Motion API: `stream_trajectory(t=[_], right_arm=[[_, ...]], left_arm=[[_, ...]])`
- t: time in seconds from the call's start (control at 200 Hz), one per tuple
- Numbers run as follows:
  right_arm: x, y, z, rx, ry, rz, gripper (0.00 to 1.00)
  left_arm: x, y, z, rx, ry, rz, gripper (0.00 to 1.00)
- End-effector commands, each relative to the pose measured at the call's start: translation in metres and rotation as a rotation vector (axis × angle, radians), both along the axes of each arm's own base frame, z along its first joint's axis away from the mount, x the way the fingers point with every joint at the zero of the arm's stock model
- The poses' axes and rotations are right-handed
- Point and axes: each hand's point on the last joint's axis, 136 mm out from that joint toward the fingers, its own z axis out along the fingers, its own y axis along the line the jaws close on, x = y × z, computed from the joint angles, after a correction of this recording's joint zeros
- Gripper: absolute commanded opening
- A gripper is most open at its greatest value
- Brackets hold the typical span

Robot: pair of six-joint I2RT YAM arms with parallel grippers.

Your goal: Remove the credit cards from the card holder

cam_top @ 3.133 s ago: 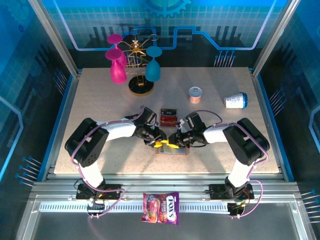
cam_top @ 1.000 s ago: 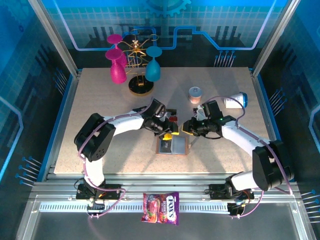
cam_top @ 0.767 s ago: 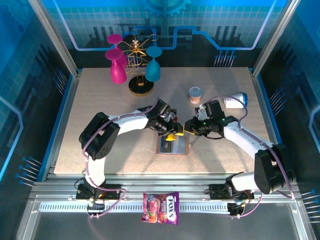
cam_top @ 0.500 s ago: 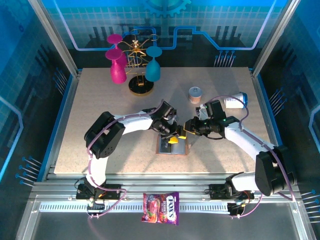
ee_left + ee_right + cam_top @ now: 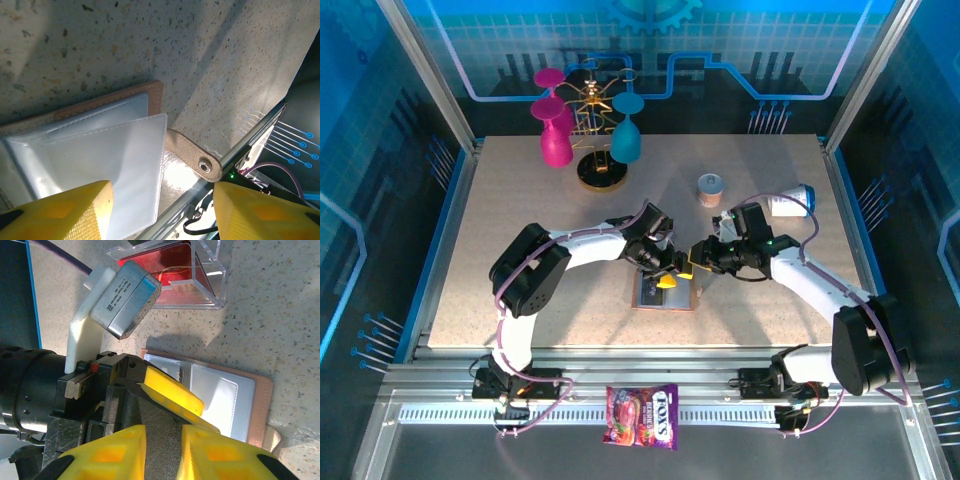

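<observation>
from above: two arms bend inward and meet over the middle of a speckled table [image 5: 520, 220]. the left gripper [image 5: 665, 272] and right gripper [image 5: 691, 263] sit tip to tip just over an open wallet [image 5: 655, 298] lying flat near the front. pink and teal glasses [image 5: 556, 140] hang on a gold rack [image 5: 598, 172] at the back.

left wrist: the wallet [image 5: 100, 145] lies open, pale pockets up, a tan strap [image 5: 195, 157] with a snap sticking out from one side. the left gripper's yellow fingers [image 5: 60, 212] stand wide apart over it, holding nothing.

right wrist: the right gripper's yellow fingers [image 5: 110, 452] stand narrowly apart with nothing between them, close against the left gripper. beyond lies the wallet [image 5: 225, 392]. near its far edge, red cards [image 5: 175, 270] rest inside a clear box [image 5: 216, 252].
</observation>
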Motion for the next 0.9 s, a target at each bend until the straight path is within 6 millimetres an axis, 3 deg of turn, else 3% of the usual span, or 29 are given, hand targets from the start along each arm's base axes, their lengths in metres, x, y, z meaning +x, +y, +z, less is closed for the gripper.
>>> stream_trajectory(t=[0.0, 0.4, 0.625, 0.896], right_arm=[[-0.001, -0.010, 0.002, -0.024, -0.012, -0.031, 0.27], [-0.003, -0.059, 0.012, -0.098, -0.072, -0.192, 0.28], [-0.004, -0.058, 0.011, -0.069, -0.067, -0.194, 0.28], [-0.001, -0.050, 0.013, -0.023, -0.063, -0.182, 0.27]], left_arm=[[-0.001, -0.002, -0.007, 0.004, 0.008, -0.006, 0.56], [0.000, -0.006, -0.016, 0.004, 0.037, -0.007, 0.57], [0.001, -0.006, -0.010, 0.001, 0.023, -0.004, 0.57], [0.008, -0.005, 0.013, -0.023, -0.029, 0.008, 0.57]])
